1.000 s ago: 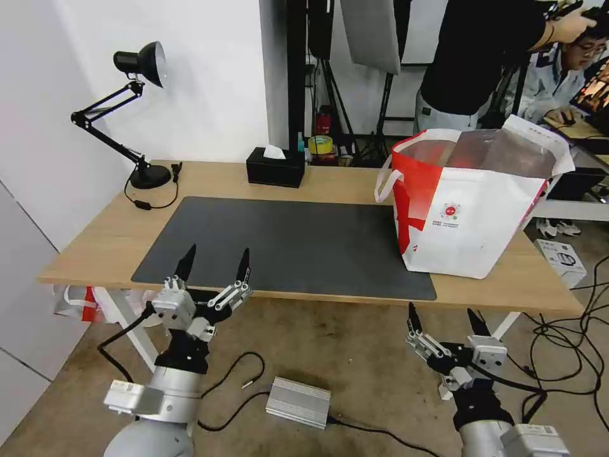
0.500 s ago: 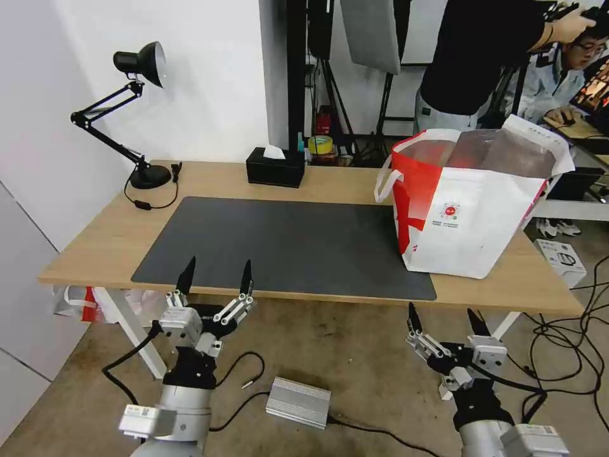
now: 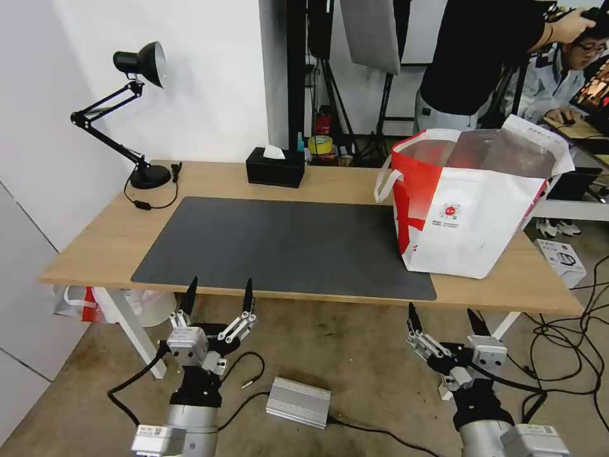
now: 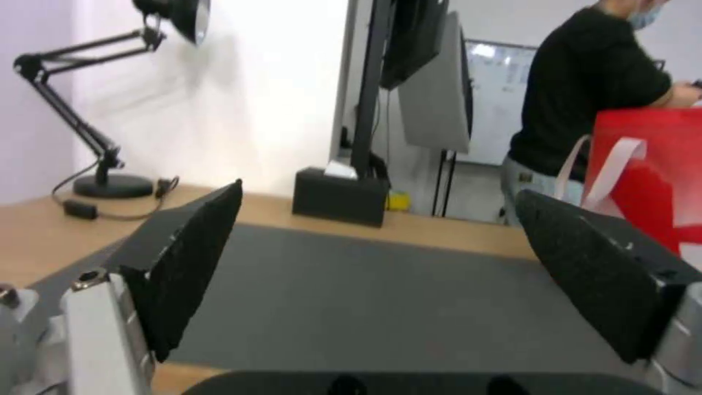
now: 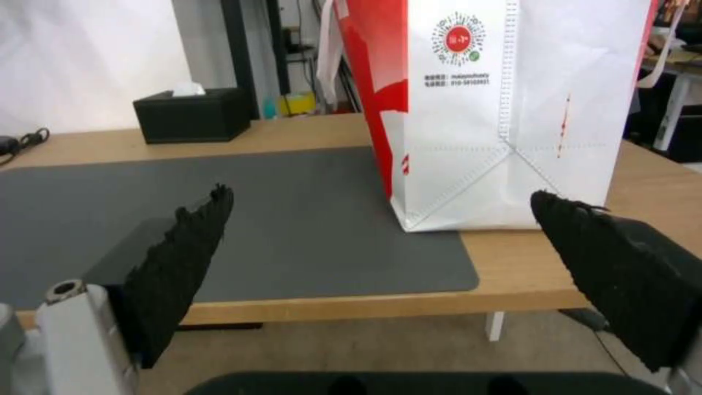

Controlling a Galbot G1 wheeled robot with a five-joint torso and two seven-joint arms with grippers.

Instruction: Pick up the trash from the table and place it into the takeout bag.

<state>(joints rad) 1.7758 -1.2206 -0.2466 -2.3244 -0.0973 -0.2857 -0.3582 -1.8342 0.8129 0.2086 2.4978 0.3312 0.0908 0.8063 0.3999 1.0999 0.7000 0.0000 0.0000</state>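
Note:
The red-and-white takeout bag (image 3: 472,200) stands upright on the right end of the table (image 3: 101,244), its top gaping and its foil lining showing; it also shows as the takeout bag (image 5: 497,109) and as a red corner of the takeout bag (image 4: 651,164). No trash is in sight on the table; the bag's inside is hidden. My left gripper (image 3: 219,289) is open just in front of and above the table's near edge. My right gripper (image 3: 442,315) is held open in front of and above the edge near the bag.
A dark grey mat (image 3: 285,244) covers the middle of the table. A black tissue box (image 3: 275,167) and a black desk lamp (image 3: 136,114) stand at the back. A silver box (image 3: 298,402) and cables lie on the floor.
My left gripper has dropped and drawn back from over the mat's near edge to in front of the table's edge. The right arm has not moved.

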